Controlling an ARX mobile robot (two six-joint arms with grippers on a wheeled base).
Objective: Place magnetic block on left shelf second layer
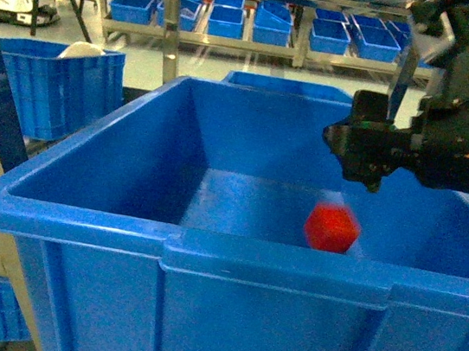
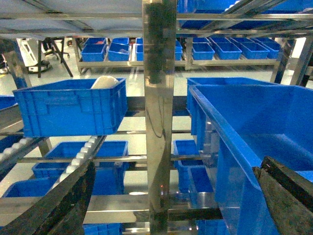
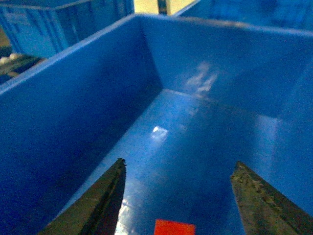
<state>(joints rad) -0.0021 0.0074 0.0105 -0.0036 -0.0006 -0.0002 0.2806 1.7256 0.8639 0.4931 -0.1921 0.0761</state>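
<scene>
— How far along are you?

— Nearly done, I judge. The red block [image 1: 331, 227] is inside the big blue bin [image 1: 89, 216] on the left shelf, low toward the near wall; it looks blurred, so I can't tell whether it has settled on the floor. My right gripper [image 3: 178, 196] is spread wide with nothing in it, above the block.

— And room to pull out?

— Open above. The bin's thick rim lies near below me, its right wall beside me. My left gripper [image 2: 171, 196] hangs open outside, beside the steel post [image 2: 159, 112].
</scene>
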